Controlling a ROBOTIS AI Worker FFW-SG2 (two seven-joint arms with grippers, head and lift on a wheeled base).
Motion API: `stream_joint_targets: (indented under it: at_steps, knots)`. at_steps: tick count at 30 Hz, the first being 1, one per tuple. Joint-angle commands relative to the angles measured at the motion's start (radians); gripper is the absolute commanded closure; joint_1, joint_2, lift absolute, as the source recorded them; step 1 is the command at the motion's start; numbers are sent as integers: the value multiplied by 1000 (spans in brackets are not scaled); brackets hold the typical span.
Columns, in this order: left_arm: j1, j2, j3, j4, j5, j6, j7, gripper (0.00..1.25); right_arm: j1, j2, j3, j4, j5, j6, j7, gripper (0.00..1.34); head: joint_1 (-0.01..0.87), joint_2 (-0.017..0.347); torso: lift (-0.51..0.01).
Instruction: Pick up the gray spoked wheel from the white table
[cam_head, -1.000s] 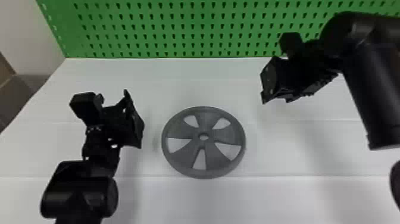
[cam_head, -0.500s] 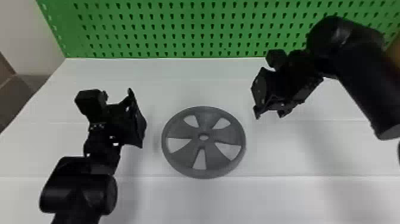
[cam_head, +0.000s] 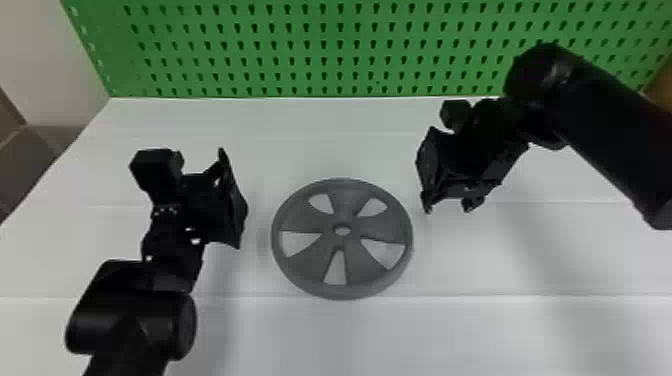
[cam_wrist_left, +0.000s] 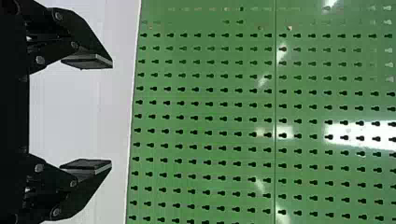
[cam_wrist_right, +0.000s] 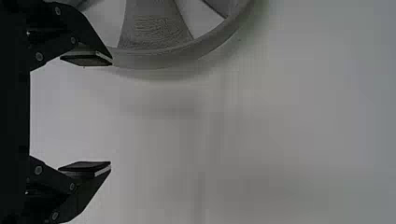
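Note:
The gray spoked wheel (cam_head: 345, 272) lies flat on the white table (cam_head: 500, 330), in the middle of the head view. To its right, over the table, is my right gripper (cam_head: 447, 205); in the right wrist view this gripper (cam_wrist_right: 111, 114) stands open with nothing held, and part of the wheel (cam_wrist_right: 159, 56) shows beyond one finger. My left gripper (cam_head: 232, 200) is to the left of the wheel, apart from it. Seen in the left wrist view, the left gripper (cam_wrist_left: 112, 114) is open too, its fingers wide apart and nothing between them.
A green perforated panel (cam_head: 340, 50) stands along the table's back edge, behind both arms. Beyond the table's left edge, a brown surface (cam_head: 25, 165) lies lower down.
My right gripper has come left and toward the front, nearer the wheel, and has turned somewhat. The left gripper has shifted slightly to the right. The wheel lies where it was.

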Motion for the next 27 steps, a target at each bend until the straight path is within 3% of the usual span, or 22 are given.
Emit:
stream_joint_targets:
  at_steps: [1,6,11,17,21,27]
  knots:
    - [-3,2,-6,0,-1,2,1,487,-22,-13,96,52,-101,-63,0,469,779,67,-81]
    - [-2,3,-6,0,-4,2,1,487,-46,-26,203,55,-190,-104,5,469,779,67,-81]
    - [-3,5,-6,0,-4,2,1,487,-57,-18,205,86,-221,-95,2,469,779,66,-81]
    - [0,6,-6,0,-4,2,1,487,-66,-16,271,88,-252,-103,2,469,779,67,-81]
    - [-2,8,-6,0,-6,2,1,487,-85,-23,392,89,-342,-138,2,469,779,67,-81]
    - [-2,9,-7,0,-9,2,1,487,-100,-36,501,83,-447,-196,5,467,779,67,-81]
